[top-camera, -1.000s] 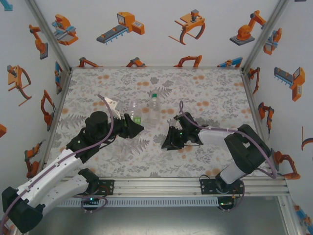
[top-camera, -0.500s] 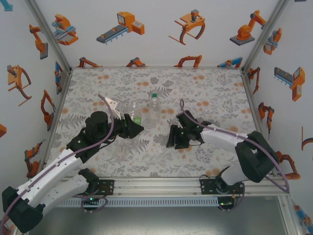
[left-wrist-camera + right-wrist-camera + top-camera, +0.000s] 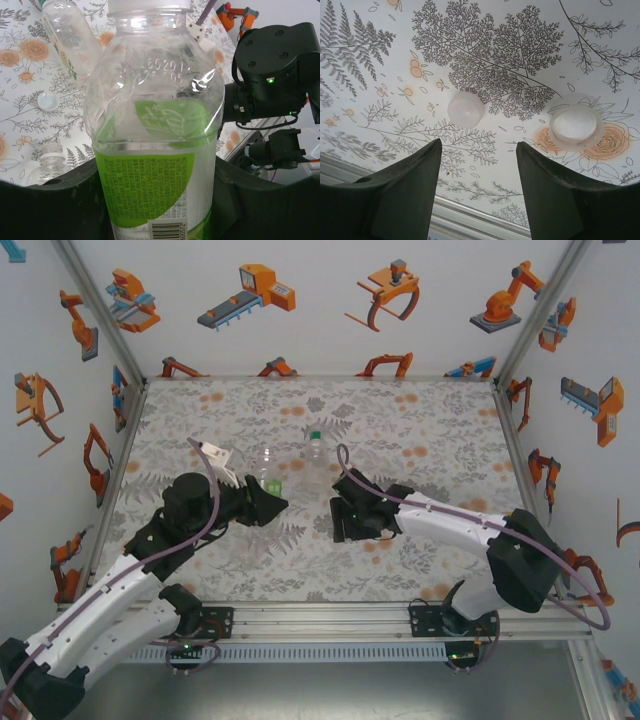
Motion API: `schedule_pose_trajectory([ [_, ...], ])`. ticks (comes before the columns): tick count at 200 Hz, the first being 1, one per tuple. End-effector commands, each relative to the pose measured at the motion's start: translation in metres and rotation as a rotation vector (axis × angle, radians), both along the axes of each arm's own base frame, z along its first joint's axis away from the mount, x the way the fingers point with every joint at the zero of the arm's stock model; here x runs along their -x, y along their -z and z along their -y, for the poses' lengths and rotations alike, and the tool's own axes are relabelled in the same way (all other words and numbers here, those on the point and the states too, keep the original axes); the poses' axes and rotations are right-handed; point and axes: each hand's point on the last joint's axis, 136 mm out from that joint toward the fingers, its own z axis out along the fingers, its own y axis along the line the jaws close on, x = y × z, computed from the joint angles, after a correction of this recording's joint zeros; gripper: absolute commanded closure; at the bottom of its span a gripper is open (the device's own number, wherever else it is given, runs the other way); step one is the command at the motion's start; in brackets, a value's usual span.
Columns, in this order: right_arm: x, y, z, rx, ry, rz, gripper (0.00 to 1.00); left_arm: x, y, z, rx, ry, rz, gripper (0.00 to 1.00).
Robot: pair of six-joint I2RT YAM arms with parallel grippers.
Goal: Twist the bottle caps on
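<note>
Green-labelled bottle (image 3: pixel 268 467) at left gripper (image 3: pixel 271 499), right gripper (image 3: pixel 342 523) apart.

The top camera looks down from above and behind over the whole table (image 3: pixel 430 430). The left wrist camera sits close against the green-label bottle (image 3: pixel 160 150), facing the right arm (image 3: pixel 280 65). The right wrist camera looks closely down at tabletop right of that bottle; the top view covers both.

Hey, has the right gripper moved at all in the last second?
Yes. The right gripper has shifted away from the near aluminium rail, ending up closer to the green-capped bottle.
</note>
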Motion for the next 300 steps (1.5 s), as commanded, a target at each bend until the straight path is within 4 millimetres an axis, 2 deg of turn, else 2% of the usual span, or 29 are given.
schedule_pose_trajectory([
  [1,-0.002,-0.001,0.003,0.081,-0.011,0.036,0.42,0.001,0.002,-0.007,-0.018,-0.015,0.012,1.0],
  [98,0.001,0.015,-0.021,0.133,-0.06,0.042,0.39,0.012,0.008,-0.021,-0.005,-0.041,0.009,1.0],
  [166,-0.003,0.028,-0.042,0.15,-0.102,0.035,0.47,0.015,0.009,-0.027,-0.007,-0.059,0.012,1.0],
  [234,-0.003,0.038,-0.044,0.179,-0.121,0.019,0.54,0.011,0.01,-0.024,-0.019,-0.057,0.013,1.0],
  [300,-0.004,0.046,-0.041,0.202,-0.128,0.017,0.57,0.009,0.012,-0.021,-0.02,-0.052,0.005,1.0],
])
